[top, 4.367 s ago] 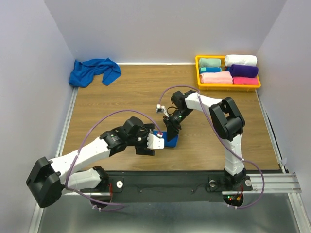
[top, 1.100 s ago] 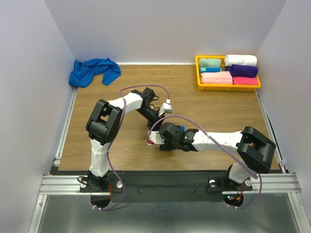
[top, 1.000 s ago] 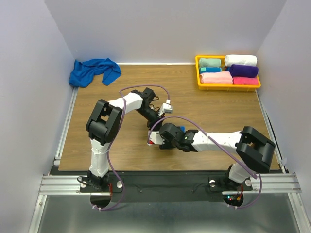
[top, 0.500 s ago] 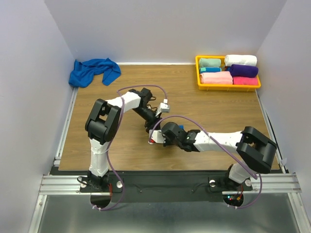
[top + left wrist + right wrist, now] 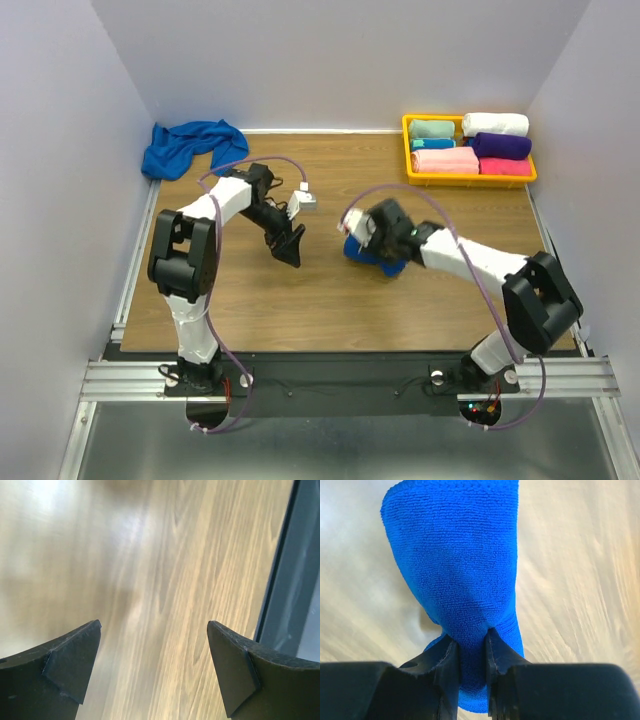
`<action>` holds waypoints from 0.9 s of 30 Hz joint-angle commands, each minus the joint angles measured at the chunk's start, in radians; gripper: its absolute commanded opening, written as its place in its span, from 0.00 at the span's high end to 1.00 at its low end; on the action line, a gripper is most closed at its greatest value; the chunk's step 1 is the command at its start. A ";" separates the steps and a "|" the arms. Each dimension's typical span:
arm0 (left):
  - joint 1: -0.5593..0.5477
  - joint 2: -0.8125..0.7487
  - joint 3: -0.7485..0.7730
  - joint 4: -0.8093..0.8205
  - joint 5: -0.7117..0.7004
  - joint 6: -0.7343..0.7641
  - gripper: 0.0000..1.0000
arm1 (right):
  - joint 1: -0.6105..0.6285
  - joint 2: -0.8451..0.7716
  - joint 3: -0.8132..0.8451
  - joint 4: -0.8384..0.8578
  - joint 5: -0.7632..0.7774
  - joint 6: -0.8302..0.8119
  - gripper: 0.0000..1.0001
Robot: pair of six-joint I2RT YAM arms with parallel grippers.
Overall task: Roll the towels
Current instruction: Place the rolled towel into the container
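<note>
**Top external view.** The right hand [image 5: 372, 240] sits at mid-worktop [image 5: 250, 300], pinching the compact blue towel [image 5: 352, 252], which shows as a small bundle under the wrist. The left hand [image 5: 291, 250] hangs well apart to the left and holds nothing. The crumpled blue towel [image 5: 190, 145] lies unrolled in the far-left corner. The yellow tray [image 5: 407, 150] at the far right holds finished rolls in teal, white, pink and purple.

**Left wrist view.** The left hand [image 5: 155, 640] has its fingers [image 5: 75, 665] spread wide. Only bare wooden worktop [image 5: 165, 555] shows between them, with a dark edge strip [image 5: 285, 580] at the right.

**Right wrist view.** The fingers [image 5: 447, 665] of the right hand [image 5: 472, 655] are pressed almost together on a fold of the compact blue towel [image 5: 455, 570]. The towel extends away from them as a thick, narrow band above the worktop [image 5: 570, 580]. Whether it is wound tight or merely folded cannot be told from this angle.

**Step in hand.** The first towel appears to be rolled and in transport; the second is untouched. The next move likely calls for carrying the bundle to a resting place without slackening the pinch, so that the layers do not spring loose. The free left hand is then available to fetch the corner towel.
</note>
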 commanded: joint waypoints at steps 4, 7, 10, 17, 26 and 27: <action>0.000 -0.240 0.033 0.201 0.004 -0.250 0.01 | -0.289 0.016 0.372 -0.204 -0.245 0.454 0.99; 0.000 -0.317 0.010 0.334 -0.008 -0.385 0.01 | -0.427 0.080 0.556 -0.242 -0.303 0.662 0.99; 0.000 -0.387 -0.015 0.440 -0.025 -0.471 0.01 | -0.556 0.187 0.740 -0.296 -0.240 0.892 0.99; 0.000 -0.462 -0.031 0.496 0.018 -0.569 0.01 | -0.849 0.493 1.145 -0.264 -0.376 1.340 0.99; 0.000 -0.495 -0.091 0.539 0.013 -0.611 0.01 | -0.877 0.665 1.292 -0.048 -0.387 1.603 0.99; 0.000 -0.498 -0.103 0.540 0.015 -0.612 0.01 | -0.877 0.674 1.266 -0.025 -0.398 1.670 1.00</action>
